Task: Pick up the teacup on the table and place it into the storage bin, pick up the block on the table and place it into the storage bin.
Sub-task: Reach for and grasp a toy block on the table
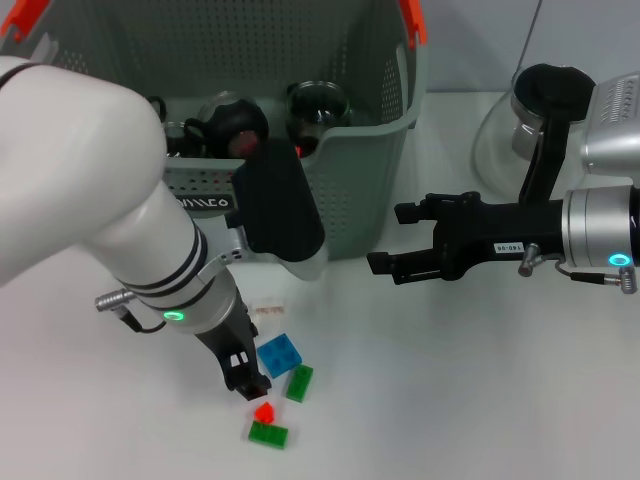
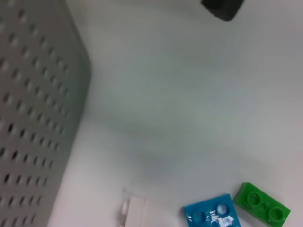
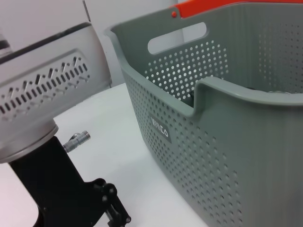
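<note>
The grey-green perforated storage bin stands at the back of the table, and two dark cup-like vessels lie inside it. No teacup shows on the table. Several small blocks lie in front: a blue block, a green one, another green one, a tiny red piece and a pale block. My left gripper reaches down right beside the blue block, just above the red piece. My right gripper hovers open and empty to the right of the bin's front corner.
A glass carafe with a black handle stands at the back right, behind my right arm. The left wrist view shows the bin wall, the blue block, a green block and the pale block.
</note>
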`<state>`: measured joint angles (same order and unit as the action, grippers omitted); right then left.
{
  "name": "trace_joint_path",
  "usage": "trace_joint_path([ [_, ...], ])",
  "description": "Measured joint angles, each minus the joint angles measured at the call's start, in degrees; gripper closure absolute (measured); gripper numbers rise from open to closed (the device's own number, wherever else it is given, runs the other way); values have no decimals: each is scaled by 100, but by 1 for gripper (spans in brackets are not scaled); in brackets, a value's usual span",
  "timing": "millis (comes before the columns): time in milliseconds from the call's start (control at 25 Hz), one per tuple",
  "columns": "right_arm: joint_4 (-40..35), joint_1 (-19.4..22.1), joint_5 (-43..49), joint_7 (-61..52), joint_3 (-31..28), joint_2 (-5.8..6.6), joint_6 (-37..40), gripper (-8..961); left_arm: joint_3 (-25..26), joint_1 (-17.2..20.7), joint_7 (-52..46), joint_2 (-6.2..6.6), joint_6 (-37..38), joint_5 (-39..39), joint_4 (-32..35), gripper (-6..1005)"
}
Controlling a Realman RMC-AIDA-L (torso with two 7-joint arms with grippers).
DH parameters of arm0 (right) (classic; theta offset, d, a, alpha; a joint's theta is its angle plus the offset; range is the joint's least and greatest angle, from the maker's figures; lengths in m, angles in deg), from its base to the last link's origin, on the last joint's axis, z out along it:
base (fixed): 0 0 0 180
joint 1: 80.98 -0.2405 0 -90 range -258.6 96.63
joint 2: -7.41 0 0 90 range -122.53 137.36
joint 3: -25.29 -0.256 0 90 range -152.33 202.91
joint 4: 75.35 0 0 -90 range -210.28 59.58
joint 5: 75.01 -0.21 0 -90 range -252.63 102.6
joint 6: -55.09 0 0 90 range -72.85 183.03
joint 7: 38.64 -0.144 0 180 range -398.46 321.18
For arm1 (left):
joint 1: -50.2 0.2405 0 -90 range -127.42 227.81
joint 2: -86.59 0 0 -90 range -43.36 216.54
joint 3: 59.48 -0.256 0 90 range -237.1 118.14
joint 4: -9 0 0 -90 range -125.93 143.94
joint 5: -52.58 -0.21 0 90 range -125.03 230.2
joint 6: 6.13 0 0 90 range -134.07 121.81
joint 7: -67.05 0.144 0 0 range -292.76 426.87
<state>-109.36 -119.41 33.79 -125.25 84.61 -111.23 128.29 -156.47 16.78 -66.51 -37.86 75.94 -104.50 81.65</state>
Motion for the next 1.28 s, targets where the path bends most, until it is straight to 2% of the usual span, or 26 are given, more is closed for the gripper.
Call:
trace_joint_path([
  [1280, 19, 14, 0, 22, 1, 9, -70, 7, -172, -323, -280, -27, -142, 100, -286, 367],
])
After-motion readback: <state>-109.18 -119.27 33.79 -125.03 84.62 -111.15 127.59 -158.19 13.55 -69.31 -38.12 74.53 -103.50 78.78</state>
